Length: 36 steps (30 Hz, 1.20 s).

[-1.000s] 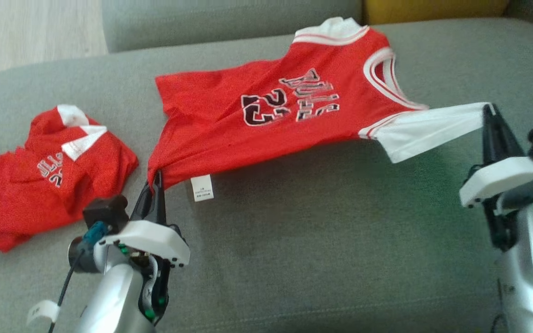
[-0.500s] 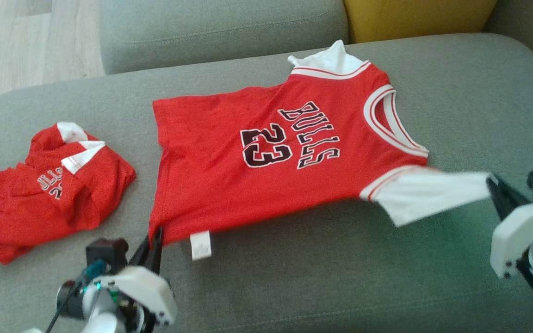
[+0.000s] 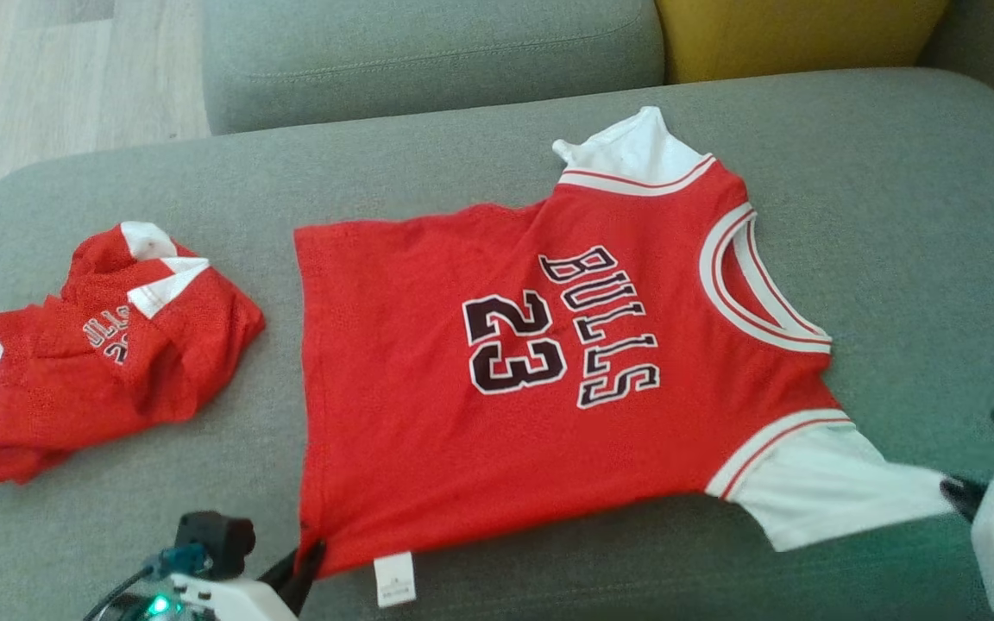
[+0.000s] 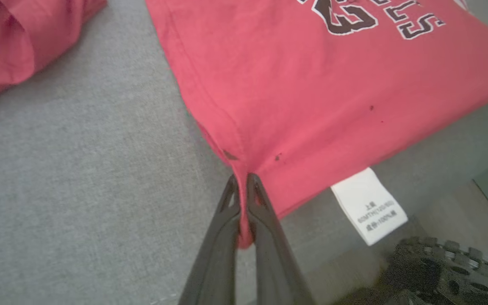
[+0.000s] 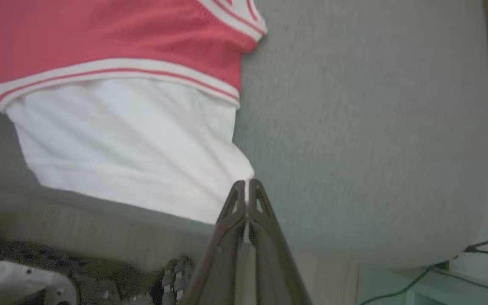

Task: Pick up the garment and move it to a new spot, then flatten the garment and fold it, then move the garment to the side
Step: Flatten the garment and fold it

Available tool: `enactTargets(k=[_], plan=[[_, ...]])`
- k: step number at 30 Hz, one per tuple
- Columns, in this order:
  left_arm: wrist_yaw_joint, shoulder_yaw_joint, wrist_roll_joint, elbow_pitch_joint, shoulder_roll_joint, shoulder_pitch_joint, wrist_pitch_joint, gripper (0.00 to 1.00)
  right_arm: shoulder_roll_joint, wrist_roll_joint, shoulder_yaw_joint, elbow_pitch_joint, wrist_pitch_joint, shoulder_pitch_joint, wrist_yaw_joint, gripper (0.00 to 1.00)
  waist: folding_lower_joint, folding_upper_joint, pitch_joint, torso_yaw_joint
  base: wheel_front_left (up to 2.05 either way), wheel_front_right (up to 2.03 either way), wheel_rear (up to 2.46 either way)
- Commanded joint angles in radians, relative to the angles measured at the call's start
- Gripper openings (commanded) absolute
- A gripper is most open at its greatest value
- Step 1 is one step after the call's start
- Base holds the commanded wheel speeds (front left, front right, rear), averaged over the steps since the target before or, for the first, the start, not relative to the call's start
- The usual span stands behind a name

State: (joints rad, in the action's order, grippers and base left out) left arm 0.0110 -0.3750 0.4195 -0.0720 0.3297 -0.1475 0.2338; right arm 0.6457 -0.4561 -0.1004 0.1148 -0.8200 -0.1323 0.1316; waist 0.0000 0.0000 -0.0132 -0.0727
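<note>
One grey sofa seat (image 3: 894,216) carries the red jersey (image 3: 428,431), spread number-up across its middle. A crumpled red garment (image 3: 109,371) lies well apart on the left. The left gripper (image 4: 243,180) is clamped on the jersey's hem corner, beside a white label (image 4: 369,207). The right gripper (image 5: 247,184) pinches the white sleeve (image 5: 121,144).

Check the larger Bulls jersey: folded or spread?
Spread out. The larger Bulls jersey lies open on the sofa cushion, number and lettering fully showing.
</note>
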Motion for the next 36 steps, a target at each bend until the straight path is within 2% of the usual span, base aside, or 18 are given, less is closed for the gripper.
enactTargets(k=[1,3,6,10,15,20,28,36], plan=[[0.0,0.041,0.005,0.035,0.027,0.035,0.0,0.0,0.054,-0.003,0.01,0.038,-0.005,0.015,-0.001,0.0,0.0,0.0,0.0,0.0,0.0,0.0,0.0],[0.005,0.042,0.017,0.066,0.039,0.025,0.023,0.0,0.065,-0.026,0.023,0.062,-0.043,0.002,-0.001,0.0,0.0,0.0,0.0,0.0,0.0,0.0,0.0],[-0.009,0.048,0.003,0.105,0.054,0.039,0.034,0.0,0.069,-0.039,0.028,0.105,-0.079,0.011,-0.001,0.0,0.0,0.0,-0.005,-0.002,0.0,0.0,0.0],[-0.021,0.052,-0.012,0.119,0.055,0.072,0.029,0.0,0.072,-0.029,0.01,0.117,-0.073,0.066,-0.001,0.0,0.0,0.0,-0.022,-0.004,0.0,0.0,0.0],[-0.02,0.045,-0.031,0.113,0.054,0.145,0.035,0.0,0.079,-0.006,-0.037,0.076,-0.049,0.175,-0.001,0.0,0.0,0.0,-0.066,0.002,0.0,0.0,0.0],[-0.001,0.029,-0.047,0.087,0.053,0.233,0.043,0.0,0.087,0.01,-0.112,-0.01,-0.001,0.315,-0.001,0.0,0.0,0.0,-0.119,0.012,0.0,0.0,0.0],[0.022,0.01,-0.061,0.005,0.04,0.36,0.051,0.0,0.061,0.012,-0.247,-0.207,0.103,0.546,-0.001,0.0,0.0,0.0,-0.18,0.025,0.0,0.0,0.0],[0.041,-0.023,-0.072,-0.091,0.013,0.443,0.037,0.0,0.036,-0.001,-0.37,-0.39,0.195,0.699,-0.001,0.0,0.0,0.0,-0.217,0.04,0.0,0.0,0.0]])
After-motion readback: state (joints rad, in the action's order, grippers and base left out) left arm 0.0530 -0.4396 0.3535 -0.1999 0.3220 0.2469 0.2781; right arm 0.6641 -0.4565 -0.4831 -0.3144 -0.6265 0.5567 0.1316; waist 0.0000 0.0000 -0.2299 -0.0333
